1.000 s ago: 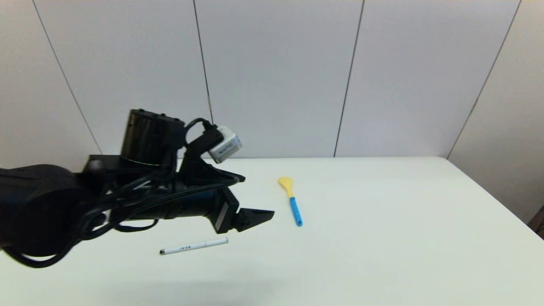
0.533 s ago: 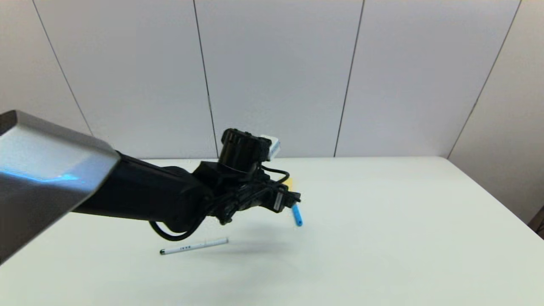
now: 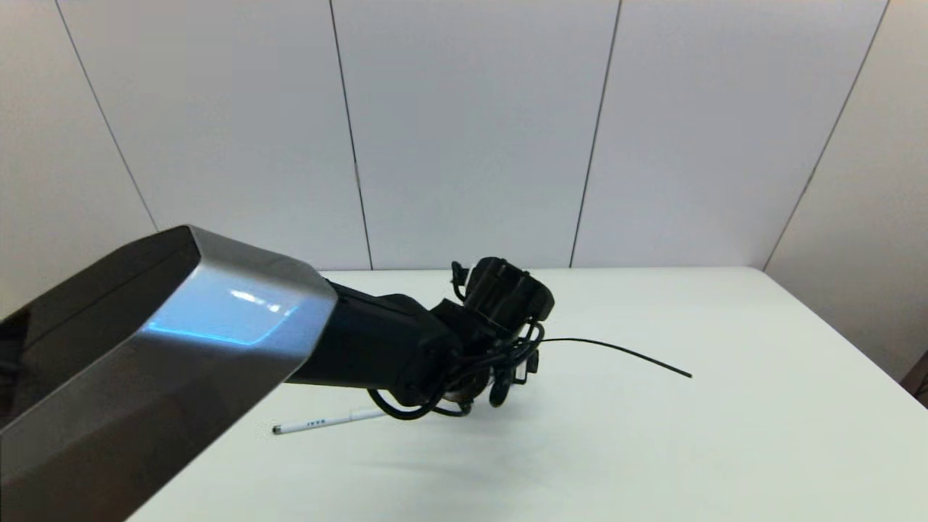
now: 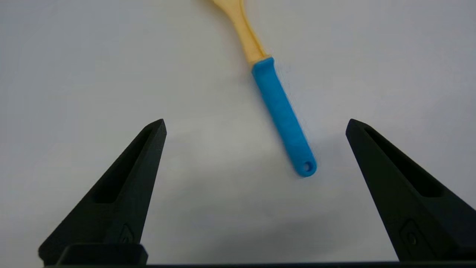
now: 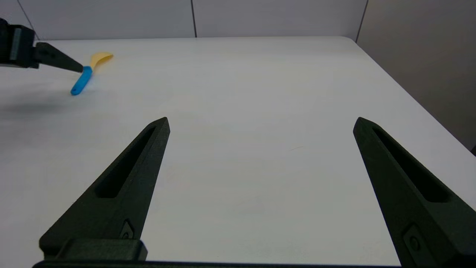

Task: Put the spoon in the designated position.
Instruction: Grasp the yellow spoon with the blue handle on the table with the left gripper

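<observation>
Left gripper spread wide above spoon on table

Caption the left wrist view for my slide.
Open left tool poised over the blue-handled yellow spoon lying on the white table.

One spoon, one pen, one table.

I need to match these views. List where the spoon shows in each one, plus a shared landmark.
Head view: not visible, hidden behind the left arm.
Left wrist view: spoon lies ahead of the open left hand.
Right wrist view: spoon far off on the table.
Shared landmark: the left hand.
</observation>
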Available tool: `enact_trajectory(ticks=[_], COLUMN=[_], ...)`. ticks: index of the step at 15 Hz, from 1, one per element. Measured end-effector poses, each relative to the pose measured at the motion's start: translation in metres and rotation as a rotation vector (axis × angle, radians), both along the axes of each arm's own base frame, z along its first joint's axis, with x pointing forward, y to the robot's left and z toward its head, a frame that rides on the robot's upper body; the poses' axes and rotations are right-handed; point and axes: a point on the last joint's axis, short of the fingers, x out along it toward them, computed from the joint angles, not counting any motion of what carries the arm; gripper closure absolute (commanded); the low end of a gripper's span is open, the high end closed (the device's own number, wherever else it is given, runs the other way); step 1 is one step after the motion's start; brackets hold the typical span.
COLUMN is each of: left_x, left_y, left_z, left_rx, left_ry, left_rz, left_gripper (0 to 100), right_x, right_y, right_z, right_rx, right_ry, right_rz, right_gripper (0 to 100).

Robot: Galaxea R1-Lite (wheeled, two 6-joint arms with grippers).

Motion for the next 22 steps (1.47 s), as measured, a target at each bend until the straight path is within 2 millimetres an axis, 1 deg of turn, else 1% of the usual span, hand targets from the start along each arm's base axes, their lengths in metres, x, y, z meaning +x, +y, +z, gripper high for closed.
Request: enact_trajectory(ticks=[3, 7, 12, 18, 19, 22], left_x=[0.005, 0.015, 0.027, 0.032, 0.033, 0.035], left_y=[-0.019, -0.031, -0.039, -0.045, -0.045, -0.044], left_z=[-0.002, -0.008, -0.029, -0.040, -0.040, -0.042], left_rx=[-0.024, -0.019, 0.006, 0.007, 0.008, 0.006], left_ry=[-0.039, -0.093, -0.103, -0.099, -0.099, -0.096], left_rz=[0.044, 0.109, 0.161, 0.163, 0.164, 0.173], left_gripper=[0, 0, 0, 0, 100, 100], right_x=[0.000, 0.000, 0.000, 0.000, 0.000, 0.000], right_y=[0.000, 0.000, 0.000, 0.000, 0.000, 0.000], right_z=[0.000, 0.000, 0.000, 0.000, 0.000, 0.000], right_rx=[0.000, 0.000, 0.000, 0.000, 0.000, 0.000], right_ry=[0.000, 0.000, 0.000, 0.000, 0.000, 0.000], right_rz=[0.000, 0.000, 0.000, 0.000, 0.000, 0.000], right_gripper=[0, 0, 0, 0, 0, 0])
